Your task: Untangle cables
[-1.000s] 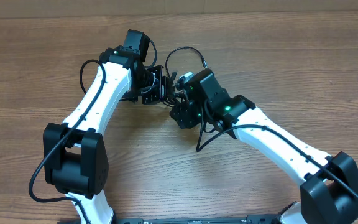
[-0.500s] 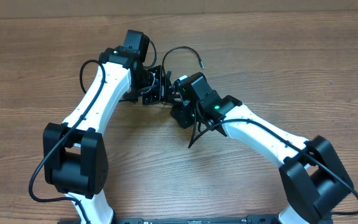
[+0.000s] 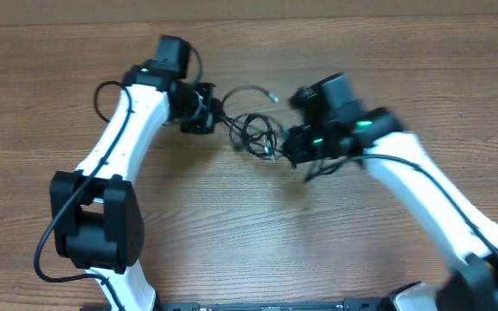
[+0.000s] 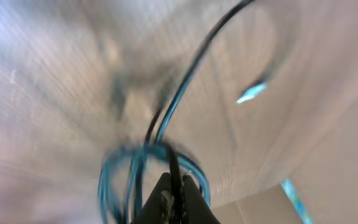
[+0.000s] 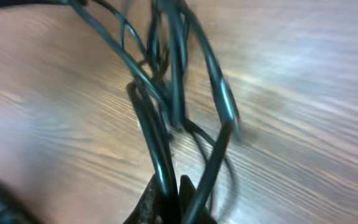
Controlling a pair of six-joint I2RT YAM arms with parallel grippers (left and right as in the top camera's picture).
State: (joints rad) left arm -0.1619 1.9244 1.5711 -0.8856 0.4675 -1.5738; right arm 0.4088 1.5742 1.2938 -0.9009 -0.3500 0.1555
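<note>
Light brown wood-grain table (image 3: 232, 250)

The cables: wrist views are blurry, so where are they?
Overhead view: the cables sit bunched at upper centre, strung between the left gripper and the right gripper, both shut on them.

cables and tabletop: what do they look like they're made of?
The cables: thin black cords, likely a rubber or plastic jacket, slightly glossy; they bend in loose loops and catch highlights in the right wrist view. One plug end looks pale, maybe metal; too small to tell. The table: brown wood grain, matte; could be wood or laminate.
</note>
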